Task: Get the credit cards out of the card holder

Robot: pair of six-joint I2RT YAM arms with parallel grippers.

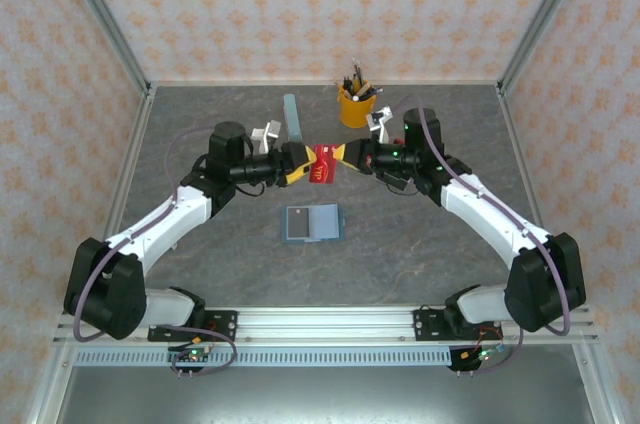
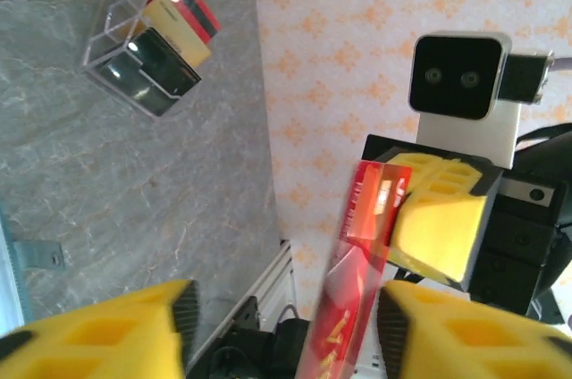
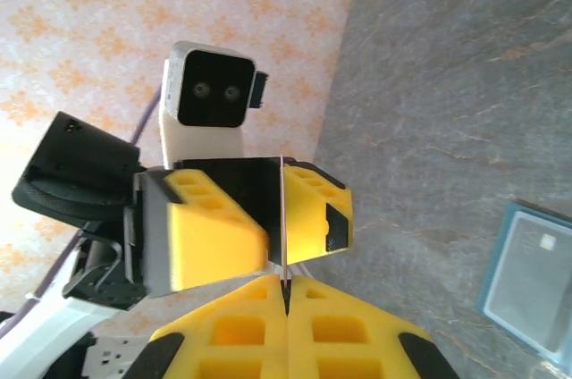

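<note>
1 red card clamped in right gripper (left gripper parted around it); 1 card holder open.

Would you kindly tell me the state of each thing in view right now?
Red card: in the air, pinched edge-on.
Right claw: shut on red card.
Left claw: open, straddling red card.
Holder: open, lying flat.
Pen cup: upright, pens inside.
Clear box: cards inside.
</note>
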